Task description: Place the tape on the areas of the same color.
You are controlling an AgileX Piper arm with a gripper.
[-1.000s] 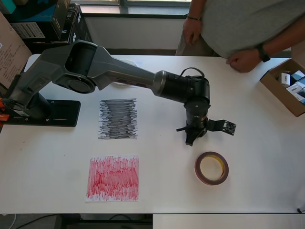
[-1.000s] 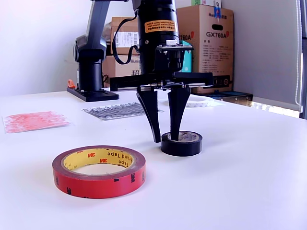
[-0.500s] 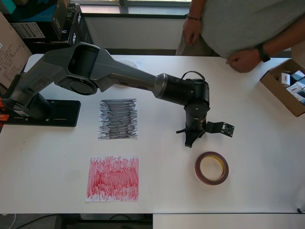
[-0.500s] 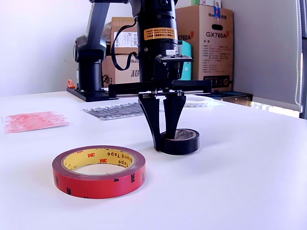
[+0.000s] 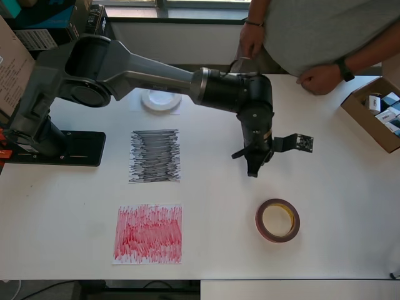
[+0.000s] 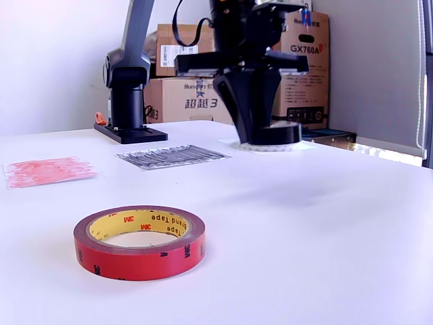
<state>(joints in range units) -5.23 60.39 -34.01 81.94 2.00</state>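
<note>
Red tape roll (image 6: pixel 140 242) glossy plastic w/ yellowish core; table (image 6: pixel 325 257) smooth matt white; fingers (image 6: pixel 252 101) matt black.

A white table (image 5: pixel 350 206) is seen; on it are laid the black patch (image 5: pixel 155 155), red patch (image 5: pixel 149 234), reddish-brown tape roll (image 5: pixel 277 220), whitish roll (image 5: pixel 160 100) at the far side, and cardboard box (image 5: pixel 374 119) at the overhead view's right.

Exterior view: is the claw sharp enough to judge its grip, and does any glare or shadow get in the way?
Exterior view: the claw is a dark backlit silhouette, shut on the black tape, its edges slightly soft; a faint shadow lies on the table beneath; the red tape in front is crisp. Overhead view: even light, no glare, but the claw hides the roll.
</note>
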